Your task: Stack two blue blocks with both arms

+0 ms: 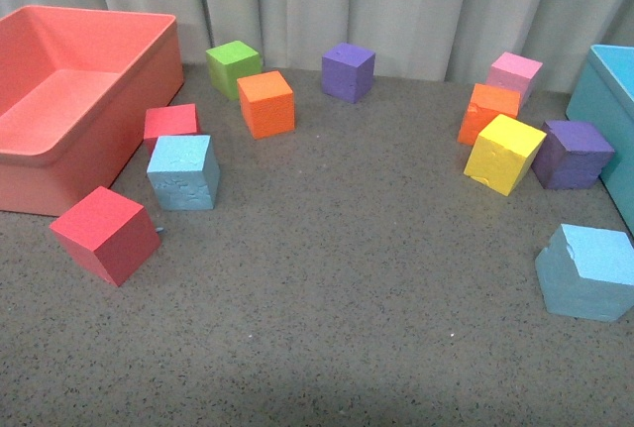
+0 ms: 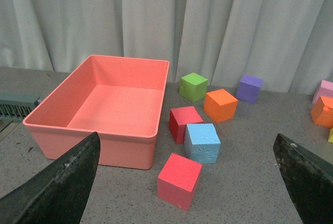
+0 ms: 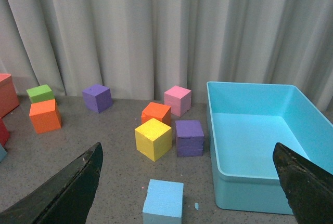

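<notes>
One sky-blue block (image 1: 184,172) sits on the grey table at the left, between two red cubes; it also shows in the left wrist view (image 2: 202,142). The second blue block (image 1: 588,270) sits at the right front, near the teal bin; it also shows in the right wrist view (image 3: 163,201). Neither arm shows in the front view. My left gripper (image 2: 190,182) is open and empty, back from its block. My right gripper (image 3: 187,187) is open and empty, raised and back from its block.
A salmon bin (image 1: 40,155) stands at the left, a teal bin (image 1: 606,100) at the right edge. Red (image 1: 106,234) (image 1: 170,123), green (image 1: 234,67), orange (image 1: 265,103) (image 1: 489,110), purple (image 1: 348,71) (image 1: 574,154), pink (image 1: 514,74) and yellow (image 1: 505,153) cubes lie around. A curtain hangs behind.
</notes>
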Robot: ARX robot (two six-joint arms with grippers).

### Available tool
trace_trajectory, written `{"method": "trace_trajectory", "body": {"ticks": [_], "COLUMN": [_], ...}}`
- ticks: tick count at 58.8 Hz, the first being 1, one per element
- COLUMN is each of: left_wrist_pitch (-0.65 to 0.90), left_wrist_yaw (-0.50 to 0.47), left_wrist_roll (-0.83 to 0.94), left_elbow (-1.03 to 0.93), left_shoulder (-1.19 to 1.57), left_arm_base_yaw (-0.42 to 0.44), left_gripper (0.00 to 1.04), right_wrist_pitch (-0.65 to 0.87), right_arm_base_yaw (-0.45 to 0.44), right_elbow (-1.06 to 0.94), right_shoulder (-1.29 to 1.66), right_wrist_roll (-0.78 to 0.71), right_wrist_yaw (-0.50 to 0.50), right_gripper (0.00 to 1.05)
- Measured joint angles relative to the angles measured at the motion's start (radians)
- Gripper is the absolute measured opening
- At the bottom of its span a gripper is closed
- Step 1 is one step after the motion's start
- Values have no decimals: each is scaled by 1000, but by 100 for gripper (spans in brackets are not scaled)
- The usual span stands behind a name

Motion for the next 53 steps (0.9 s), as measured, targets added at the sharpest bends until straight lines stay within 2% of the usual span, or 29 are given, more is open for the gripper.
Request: {"method": "trace_trajectory", "body": {"ticks": [53], "left_wrist_pitch": [0], "left_wrist_yaw": [0], "left_wrist_roll": [0], "left_elbow": [0], "left_shoulder": [0], "left_arm_base_yaw": [0], "left_gripper": [98], "right_wrist_pitch": [0], "right_arm_base_yaw": [0], "right_elbow": [0], "right_shoulder": [0], "right_wrist_roll": [0], "right_wrist_yaw": [0], "right_gripper": [95]}}
